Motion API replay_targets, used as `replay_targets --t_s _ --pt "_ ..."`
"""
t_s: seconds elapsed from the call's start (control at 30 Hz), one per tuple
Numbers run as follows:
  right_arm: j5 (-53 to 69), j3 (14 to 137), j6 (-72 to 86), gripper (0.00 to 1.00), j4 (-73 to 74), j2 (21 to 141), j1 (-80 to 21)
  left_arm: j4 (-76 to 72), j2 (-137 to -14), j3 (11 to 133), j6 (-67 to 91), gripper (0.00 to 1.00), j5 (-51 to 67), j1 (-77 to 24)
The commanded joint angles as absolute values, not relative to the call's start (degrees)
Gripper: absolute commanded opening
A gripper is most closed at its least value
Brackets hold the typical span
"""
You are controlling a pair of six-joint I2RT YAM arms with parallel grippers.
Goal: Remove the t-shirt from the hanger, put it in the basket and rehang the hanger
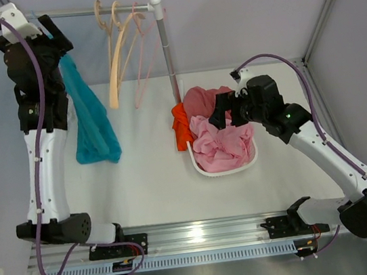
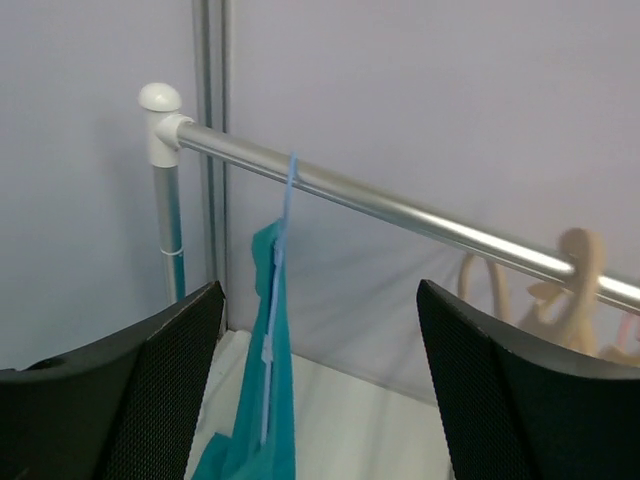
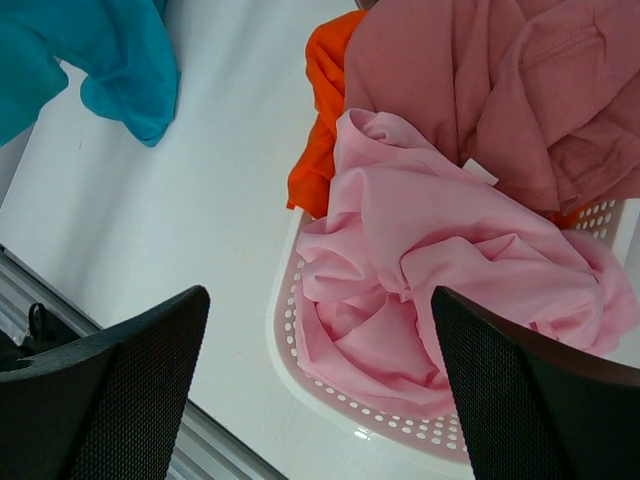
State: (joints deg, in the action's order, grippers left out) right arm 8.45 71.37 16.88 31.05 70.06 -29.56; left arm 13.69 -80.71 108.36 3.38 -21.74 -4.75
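teal t-shirt (image 1: pixel 92 126) hangs on blue hanger (image 2: pixel 283 215) (left hand (image 2: pixel 318 295) spread)

Teal t-shirt (image 2: pixel 262 410) hangs on thin blue hanger (image 2: pixel 285 215) from silver metal rail (image 2: pixel 400 212), beyond the parted fingers (image 2: pixel 160 390) of the left gripper (image 2: pixel 320 300).

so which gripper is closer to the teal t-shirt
Left. The left gripper is up by the rail beside the teal t-shirt; the right gripper is over the basket, well away.

No legible text, brands or numbers anywhere. Small white tag (image 3: pixel 480 172) on pink garment (image 3: pixel 420 250) in basket (image 3: pixel 283 318) at right: too small to read.
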Motion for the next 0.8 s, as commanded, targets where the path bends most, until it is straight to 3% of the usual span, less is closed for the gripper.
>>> replay_targets --t_s 0.0,0.43,0.5,0.53,0.57,0.6,0.77 --pt "9.40 73.82 15.82 0.97 30.85 69.70 -29.79 18.10 -86.12 112.14 7.02 0.82 -17.77 0.87" --pt "10.37 78.13 15.47 0.97 33.13 73.65 -29.79 24.08 -107.39 134.19 7.65 0.80 -15.03 6.24" --pt "10.37 78.57 15.73 0.97 32.87 74.53 -29.79 24.26 -110.82 136.56 7.73 0.71 -15.03 6.68" --pt "10.28 78.57 15.82 0.97 32.78 74.88 -29.79 24.52 -111.79 138.41 8.08 0.59 -14.86 6.77" --pt "10.28 78.49 15.91 0.97 32.61 75.14 -29.71 24.61 -112.49 139.30 8.09 0.38 -14.94 6.77" --pt "10.20 78.49 16.00 0.97 32.52 75.67 -29.71 24.52 -113.20 139.13 8.09 0.33 -15.90 6.77" --pt "10.81 78.49 17.05 0.97 31.91 76.46 -29.79 22.24 -113.73 137.11 7.73 0.25 -17.66 7.12"
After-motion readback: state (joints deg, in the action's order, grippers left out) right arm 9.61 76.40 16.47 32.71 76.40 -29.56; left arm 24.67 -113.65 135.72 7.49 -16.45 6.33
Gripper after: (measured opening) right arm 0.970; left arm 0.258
